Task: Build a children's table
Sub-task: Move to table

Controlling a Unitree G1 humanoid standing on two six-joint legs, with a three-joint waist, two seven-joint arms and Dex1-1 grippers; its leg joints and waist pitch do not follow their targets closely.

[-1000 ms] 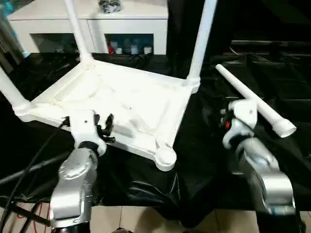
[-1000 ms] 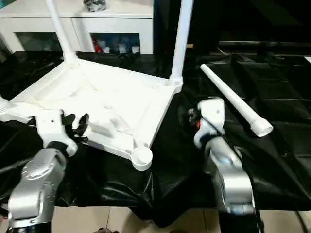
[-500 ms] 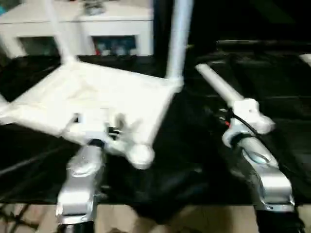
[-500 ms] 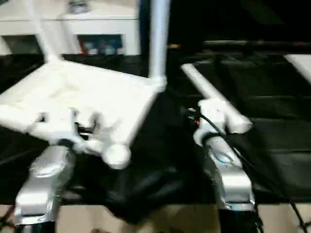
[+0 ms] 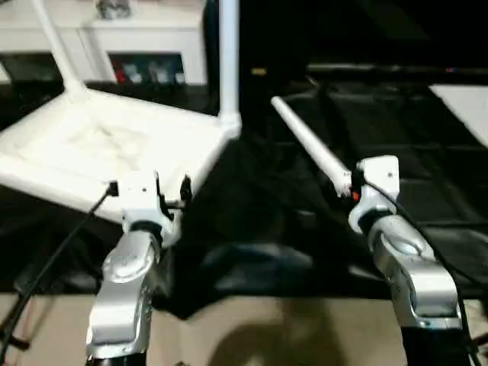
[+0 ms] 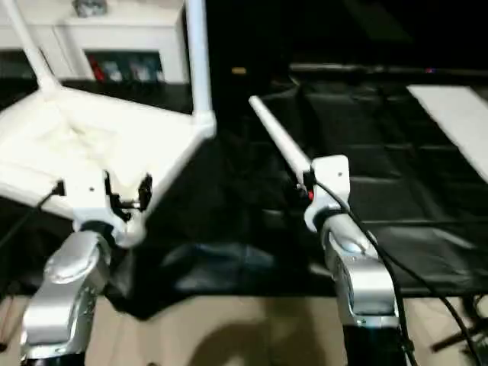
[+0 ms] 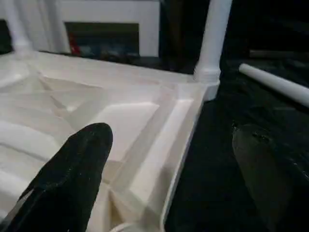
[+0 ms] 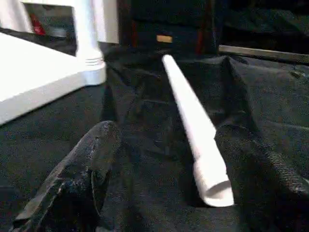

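1. Right gripper: fingers spread apart, holding nothing, the loose leg lying between them and pointing away; wide end of the leg nearest the gripper.
2. Left gripper: fingers wide apart, empty, over the right edge of the tabletop close to its near corner, not clamped on it.
3. Tabletop lies upside down on the black-draped bench, ribbed underside up. Two legs stand in the far sockets: far right leg, far left leg.
4. Loose leg lies flat on the bench to the right of the tabletop, apart from it.
5. Step, as I judge it: picking up the remaining leg. Next move calls for closing the right gripper on the leg near its wide end, lifting, turning it upright over an empty near socket.
6. Right wrist view shows the leg's open end and finger alignment; eye views hide that behind the wrist. Left wrist view shows the ribs and rim up close.
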